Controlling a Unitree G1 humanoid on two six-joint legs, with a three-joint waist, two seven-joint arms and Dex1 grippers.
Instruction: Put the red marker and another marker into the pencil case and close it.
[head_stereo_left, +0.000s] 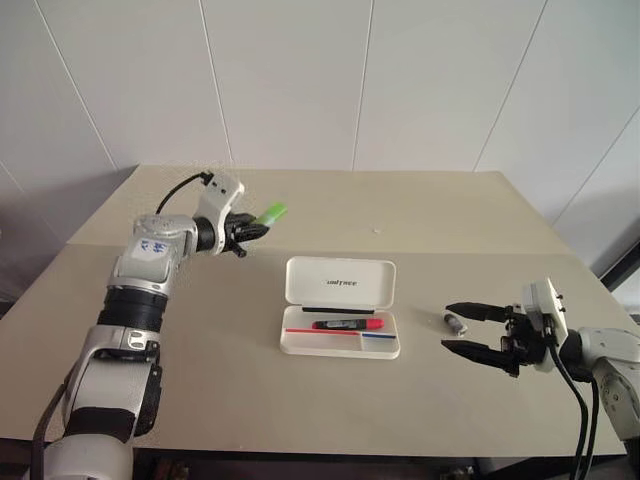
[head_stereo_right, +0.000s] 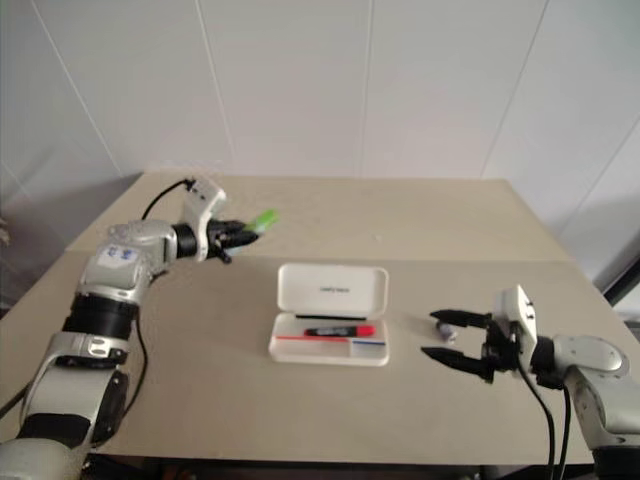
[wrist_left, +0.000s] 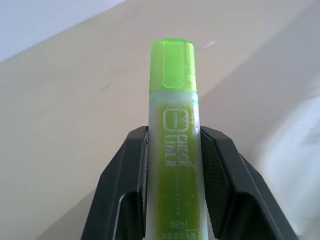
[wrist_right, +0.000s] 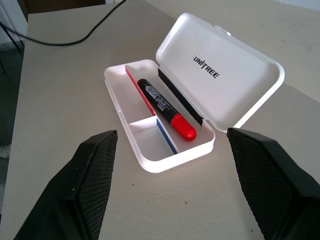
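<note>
The white pencil case (head_stereo_left: 340, 282) lies open in the middle of the table, lid raised toward the far side. Inside its long compartment rests the red marker (head_stereo_left: 347, 324), black barrel with red cap, also seen as the red marker (wrist_right: 166, 109) in the right wrist view. My left gripper (head_stereo_left: 252, 230) hovers above the table to the far left of the case, shut on the light green marker (head_stereo_left: 271, 213), whose green cap (wrist_left: 173, 65) sticks out past the fingers (wrist_left: 127, 170). Right of the case, my right gripper (head_stereo_left: 462, 329) stands open with nothing between its fingers.
A small dark-silver object (head_stereo_left: 455, 323) lies on the table (head_stereo_left: 250, 400) between the case and the right gripper. A black cable (wrist_right: 75, 35) runs across the table's far part in the right wrist view. White wall panels rise behind the table.
</note>
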